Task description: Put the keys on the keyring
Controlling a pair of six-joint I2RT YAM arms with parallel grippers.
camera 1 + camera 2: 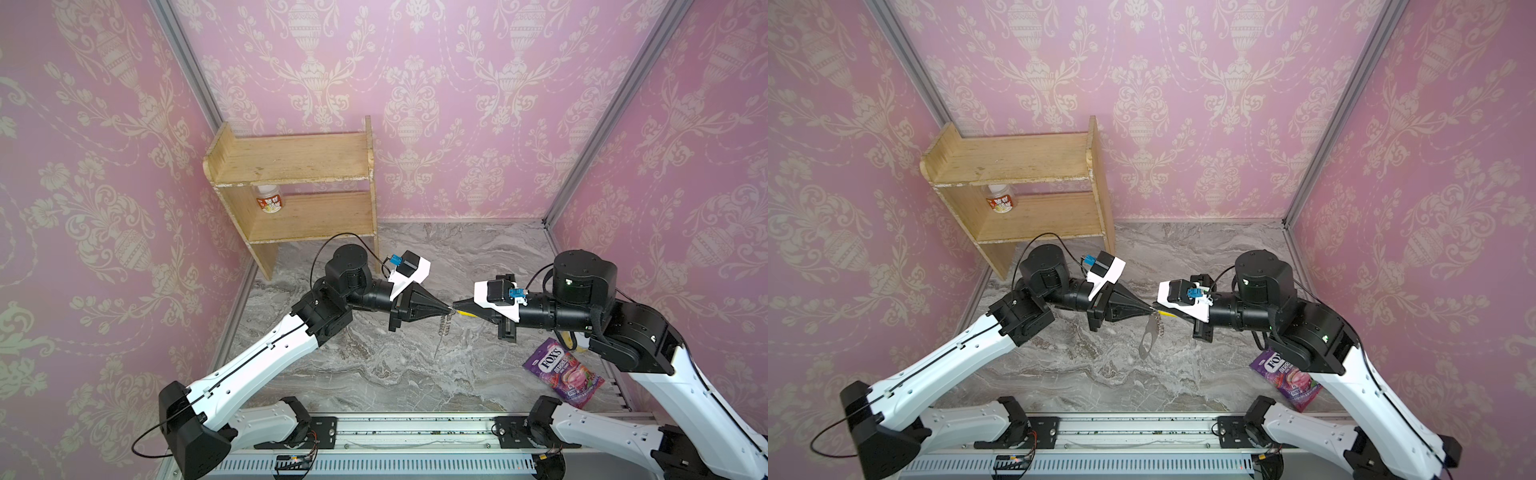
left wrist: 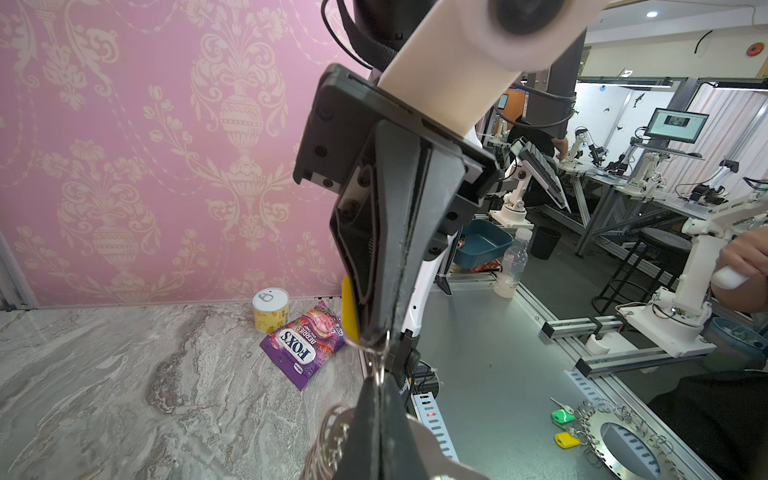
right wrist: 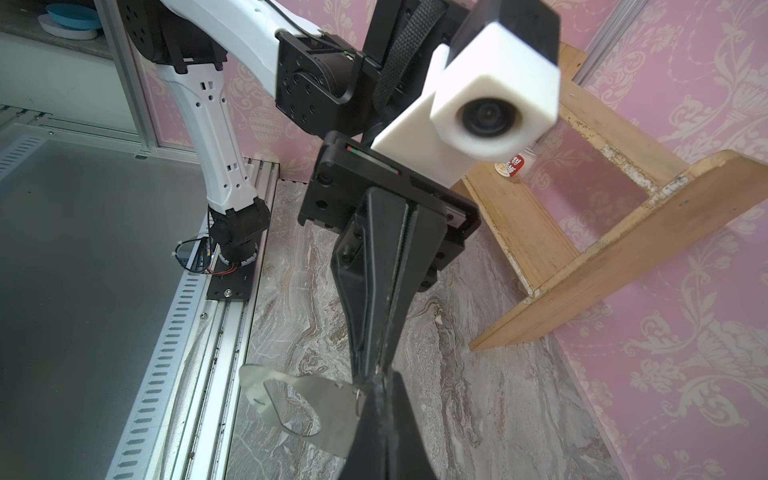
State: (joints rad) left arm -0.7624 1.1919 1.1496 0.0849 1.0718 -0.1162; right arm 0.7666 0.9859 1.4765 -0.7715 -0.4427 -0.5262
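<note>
Pink damask walls close in three sides around a grey marble tabletop [image 1: 374, 374].

Top views: a wooden shelf [image 1: 299, 166] stands back left with a small jar [image 1: 270, 199] on its lower board. A purple sweets packet [image 1: 561, 372] lies front right, beside the right arm and well apart from the work. Nothing stands between the arms. The left gripper [image 1: 446, 309] and right gripper [image 1: 456, 306] meet tip to tip over mid-table, each with its jaws pressed together. The keyring [image 1: 1148, 343] hangs by its chain [image 1: 1156, 324] from the left gripper's tips, its long axis running down toward the front edge. It is edge-on in a top view [image 1: 438, 345]. Its lower end hangs clear of the marble. The keys [image 1: 467, 314] sit under the right gripper's fingers, just behind the tips.

Left wrist view: the right gripper [image 2: 376, 336] is clamped on a small metal ring. The keys [image 2: 349, 307] lie alongside its finger, long axis along the finger, loop end toward the tip. The chain [image 2: 332, 432] bunches beside the left gripper's own closed fingers. A tin [image 2: 270, 307] stands at the wall, just beside the packet [image 2: 305, 347].

Right wrist view: the left gripper [image 3: 376, 365] is clamped. The keyring [image 3: 299, 403] juts sideways from the meeting tips, cutout visible, with the shelf [image 3: 602, 257] behind.
</note>
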